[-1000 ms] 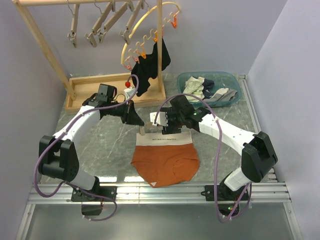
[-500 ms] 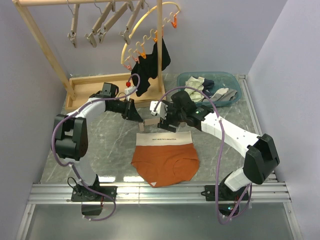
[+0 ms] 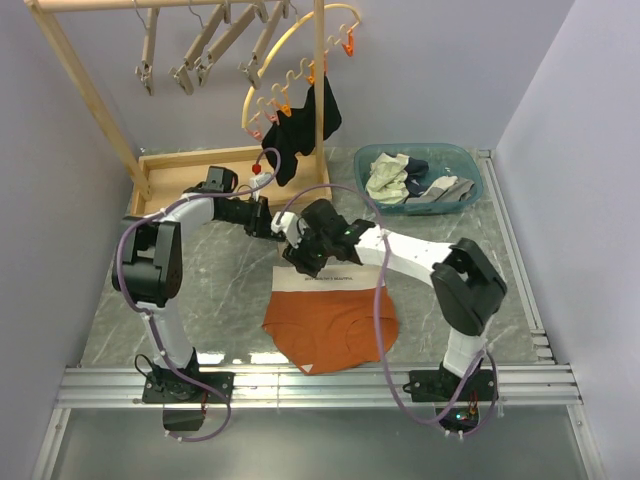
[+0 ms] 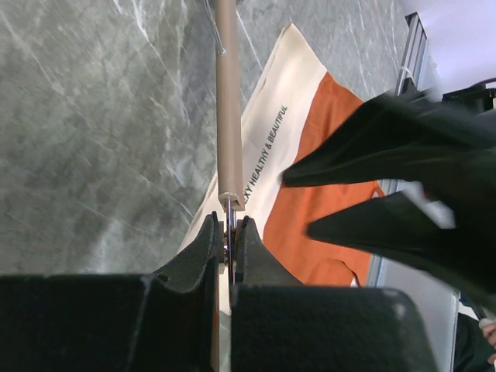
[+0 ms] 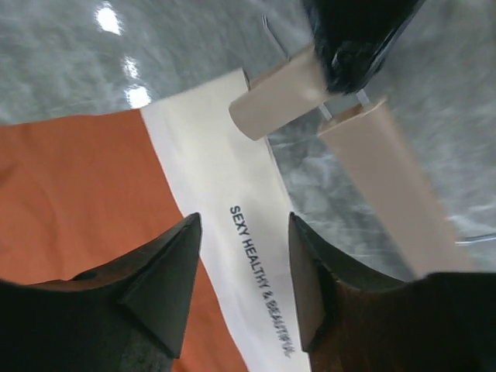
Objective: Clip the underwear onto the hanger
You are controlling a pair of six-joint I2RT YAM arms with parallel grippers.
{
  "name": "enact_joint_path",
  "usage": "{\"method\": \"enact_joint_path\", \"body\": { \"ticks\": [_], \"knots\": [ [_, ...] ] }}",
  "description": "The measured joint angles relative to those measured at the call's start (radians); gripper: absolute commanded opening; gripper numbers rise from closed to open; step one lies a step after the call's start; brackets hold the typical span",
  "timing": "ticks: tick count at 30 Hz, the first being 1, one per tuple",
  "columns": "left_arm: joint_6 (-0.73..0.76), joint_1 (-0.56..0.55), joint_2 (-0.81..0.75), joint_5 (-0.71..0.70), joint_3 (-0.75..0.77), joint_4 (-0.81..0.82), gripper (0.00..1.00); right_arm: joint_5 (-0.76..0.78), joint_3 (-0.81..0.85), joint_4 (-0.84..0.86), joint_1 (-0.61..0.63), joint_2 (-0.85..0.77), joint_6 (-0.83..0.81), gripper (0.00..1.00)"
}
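The underwear (image 3: 332, 322) lies flat on the table, its off-white waistband (image 3: 345, 277) toward the back. In the left wrist view my left gripper (image 4: 230, 226) is shut on the metal end of the hanger (image 4: 225, 108), whose wooden bar runs along the waistband edge (image 4: 271, 132). In the top view my left gripper (image 3: 268, 222) sits just behind the waistband's left corner, and the hanger is mostly hidden there. My right gripper (image 3: 306, 250) is open and empty over the waistband's left part. In the right wrist view it (image 5: 244, 226) straddles the printed waistband (image 5: 225, 178), with the hanger (image 5: 376, 182) beside it.
A wooden rack (image 3: 90, 95) at the back left carries several spare hangers (image 3: 200, 50). A yellow hoop (image 3: 285, 60) holds a black garment (image 3: 300, 135). A blue basket (image 3: 470, 165) of clothes stands at the back right. The rack's wooden base tray (image 3: 190, 160) lies behind my left arm.
My right gripper has swung left and come down over the waistband's left part. My left gripper has come down with the hanger still in it.
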Motion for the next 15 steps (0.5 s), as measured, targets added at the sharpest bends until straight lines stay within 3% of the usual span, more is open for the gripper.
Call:
{"method": "enact_joint_path", "body": {
  "ticks": [3, 15],
  "knots": [
    [-0.004, 0.001, 0.008, 0.001, 0.0, 0.024, 0.0, 0.039, 0.003, 0.011, 0.009, 0.06, 0.079, 0.48],
    [-0.039, 0.004, 0.02, -0.001, -0.036, 0.118, 0.0, 0.241, 0.014, 0.063, 0.061, 0.093, 0.468, 0.52]
  ]
}}
